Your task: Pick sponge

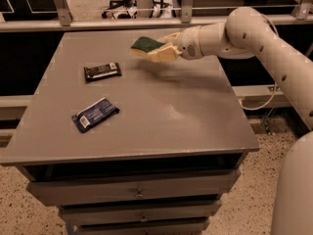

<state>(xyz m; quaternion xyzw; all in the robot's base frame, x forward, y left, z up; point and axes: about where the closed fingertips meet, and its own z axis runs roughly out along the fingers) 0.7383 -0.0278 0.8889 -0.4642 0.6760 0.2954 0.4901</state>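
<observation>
The sponge [145, 44], dark green on top with pale yellow foam below, is held between the cream fingers [163, 56] of my gripper [157, 48]. The gripper is shut on the sponge's right end and holds it a little above the far part of the grey table [161, 111]. A blurred shadow lies on the table under it. The white arm [254, 33] reaches in from the right.
A dark brown wrapped bar [102, 71] lies at the table's left middle. A blue packet with a white label [95, 114] lies nearer the front left. A metal railing [117, 22] runs behind the table. Drawers [139, 192] sit below the top.
</observation>
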